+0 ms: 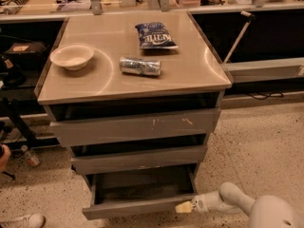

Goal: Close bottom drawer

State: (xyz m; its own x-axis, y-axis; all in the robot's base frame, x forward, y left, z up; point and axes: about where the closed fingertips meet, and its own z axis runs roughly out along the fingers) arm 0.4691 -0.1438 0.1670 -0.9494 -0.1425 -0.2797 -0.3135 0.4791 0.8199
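Observation:
The bottom drawer [137, 207] is the lowest and narrowest grey metal drawer of the cabinet. It stands partly pulled out, and its box-like tray [142, 186] shows empty. My gripper [184, 207] is low at the right end of the drawer's front, with its pale tip touching or almost touching the front's right edge. The white arm [237, 203] reaches in from the lower right.
The middle drawer front [138, 158] and the wide scratched top drawer front [135, 126] sit above. On the cabinet top [199, 75] lie a white bowl [72, 56], a crushed can [140, 66] and a blue chip bag [156, 35]. A bottle [29, 156] lies on the speckled floor at left.

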